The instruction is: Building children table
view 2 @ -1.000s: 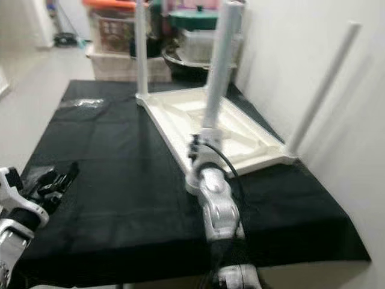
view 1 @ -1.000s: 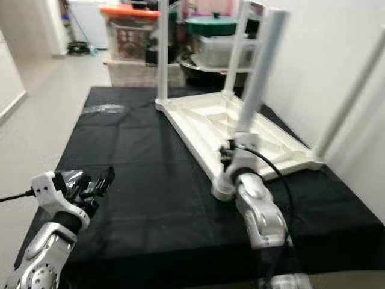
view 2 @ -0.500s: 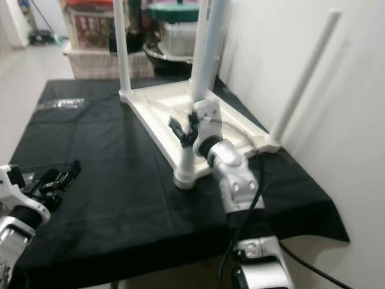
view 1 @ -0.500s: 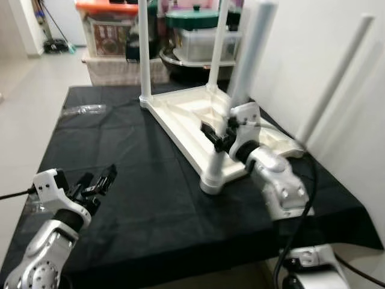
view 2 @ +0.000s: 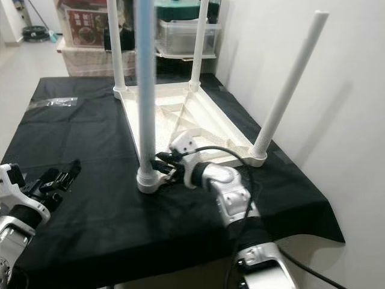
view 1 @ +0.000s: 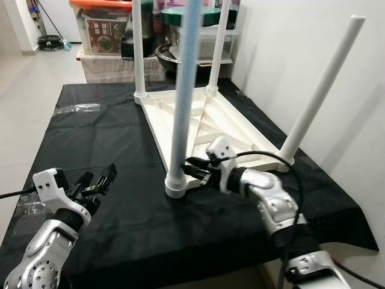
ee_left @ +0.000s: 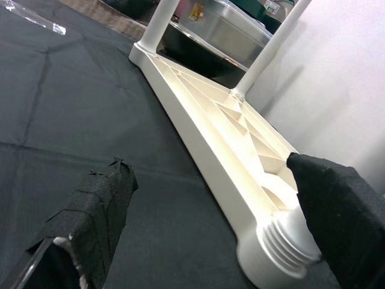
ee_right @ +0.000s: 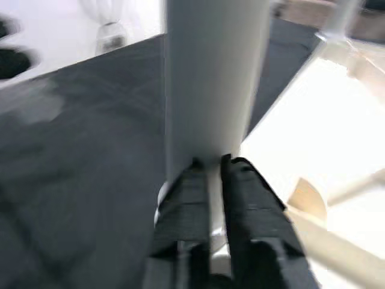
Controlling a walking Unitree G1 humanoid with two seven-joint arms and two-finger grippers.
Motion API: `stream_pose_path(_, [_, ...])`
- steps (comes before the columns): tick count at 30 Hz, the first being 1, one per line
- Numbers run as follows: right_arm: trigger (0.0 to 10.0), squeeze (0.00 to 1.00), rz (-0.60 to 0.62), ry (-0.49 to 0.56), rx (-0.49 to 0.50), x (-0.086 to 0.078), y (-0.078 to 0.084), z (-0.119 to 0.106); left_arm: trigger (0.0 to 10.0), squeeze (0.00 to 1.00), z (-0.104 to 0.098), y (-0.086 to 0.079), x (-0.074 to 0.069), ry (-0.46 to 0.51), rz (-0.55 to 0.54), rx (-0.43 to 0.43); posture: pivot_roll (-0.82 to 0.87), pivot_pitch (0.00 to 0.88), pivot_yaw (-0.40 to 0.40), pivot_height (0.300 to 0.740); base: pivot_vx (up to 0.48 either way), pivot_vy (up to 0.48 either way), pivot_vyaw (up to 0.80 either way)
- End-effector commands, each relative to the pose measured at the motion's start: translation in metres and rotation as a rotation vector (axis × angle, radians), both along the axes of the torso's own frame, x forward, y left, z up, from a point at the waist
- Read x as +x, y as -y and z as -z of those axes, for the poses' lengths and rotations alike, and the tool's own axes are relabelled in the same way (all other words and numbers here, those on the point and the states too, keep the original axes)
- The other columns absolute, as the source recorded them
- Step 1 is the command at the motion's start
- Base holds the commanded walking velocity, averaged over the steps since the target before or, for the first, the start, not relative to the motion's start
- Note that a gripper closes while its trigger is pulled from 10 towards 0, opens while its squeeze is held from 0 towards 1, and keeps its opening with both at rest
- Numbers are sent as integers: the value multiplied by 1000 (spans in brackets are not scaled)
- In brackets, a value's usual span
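We have the children's table (view 1: 204,120) lying upside down on the black-clothed bench (view 1: 108,150), its ribbed white plastic underside facing up, set toward the right and far side, with four smooth round legs standing from its corners. Our right gripper (view 1: 194,171) is at the foot of the near-left leg (view 1: 183,96), right at its corner socket (view 1: 175,185); in the right wrist view the two black fingers (ee_right: 240,198) sit nearly together against the base of the tube, but we cannot tell whether they truly clamp it. We judge the step in hand to be seating or tightening this last leg. To do it well we should keep the leg upright and true to the socket, turn it without leaning, and press down so the thread catches evenly; the glossy plastic is slippery, so the grip should be low and firm. Our left gripper (view 1: 96,182) hovers over the near-left part of the bench, fingers spread and holding nothing. It could steady the tabletop rim, since the light moulded slab may slide on the cloth.
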State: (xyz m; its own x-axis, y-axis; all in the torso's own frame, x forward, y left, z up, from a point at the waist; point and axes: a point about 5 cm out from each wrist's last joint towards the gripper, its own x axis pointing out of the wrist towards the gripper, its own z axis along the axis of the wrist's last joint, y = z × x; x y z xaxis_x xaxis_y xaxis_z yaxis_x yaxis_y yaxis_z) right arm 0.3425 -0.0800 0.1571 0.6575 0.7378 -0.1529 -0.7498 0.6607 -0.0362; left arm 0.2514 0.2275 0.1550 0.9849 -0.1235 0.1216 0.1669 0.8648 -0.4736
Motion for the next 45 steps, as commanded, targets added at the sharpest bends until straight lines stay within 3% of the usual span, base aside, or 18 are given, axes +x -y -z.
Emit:
stream_pose_path(1, [5373,0,50,-48,-13,-2,-5,9,10000,0,0,-1,0,-7,3,9,19,0,-83,740,0,0,0])
stream_pose_path(2, [5373,0,40,-55,-31,-5,-6,13,10000,0,0,-1,1,-8,5,10,19,0,-83,740,0,0,0])
stream_pose_path(3, [10000,0,34,-74,-43,-6,-4,17,10000,0,0,0,1,-8,8,11,17,0,-81,740,0,0,0])
stream_pose_path(6, [10000,0,44,-86,-42,-6,1,19,10000,0,0,0,2,-9,11,12,12,0,-79,740,0,0,0])
stream_pose_path(7, [10000,212,58,-90,-31,-5,9,19,10000,0,1,1,3,-9,13,12,6,0,-78,740,0,0,0])
stream_pose_path(10, [10000,212,58,-90,-31,-5,9,19,10000,0,1,1,3,-9,13,12,6,0,-78,740,0,0,0])
stream_pose_path(11, [10000,1000,60,-83,-10,-2,20,16,10000,0,1,2,3,-9,16,12,3,0,-78,740,0,0,0])
stream_pose_path(16, [10000,1000,70,-39,25,4,33,0,10000,0,2,4,4,-7,20,8,4,0,-82,740,0,0,0])
stream_pose_path(22, [10000,1000,55,-2,48,12,35,-17,10000,0,2,1,2,-7,13,6,17,0,-90,740,0,0,0])
stream_pose_path(28, [10000,1000,-8,22,123,15,12,-25,10000,0,0,-1,1,-3,11,7,29,0,-91,740,0,0,0])
stream_pose_path(41, [10000,1000,9,46,165,34,-22,-37,10000,0,0,-1,-3,-2,3,9,61,0,-110,740,0,0,0])
stream_pose_path(42, [10000,757,38,53,160,37,-28,-39,10000,0,0,-1,-3,-2,2,8,62,0,-111,740,0,0,0])
stream_pose_path(43, [10000,757,38,53,160,37,-28,-39,10000,0,0,-1,-3,-2,2,8,62,0,-111,740,0,0,0])
stream_pose_path(44, [10000,0,60,60,151,40,-34,-40,10000,0,0,-1,-3,-2,1,8,66,0,-112,740,0,0,0])
stream_pose_path(45, [10000,0,93,66,157,41,-41,-41,10000,0,0,0,-3,-1,-1,8,72,0,-116,740,0,0,0])
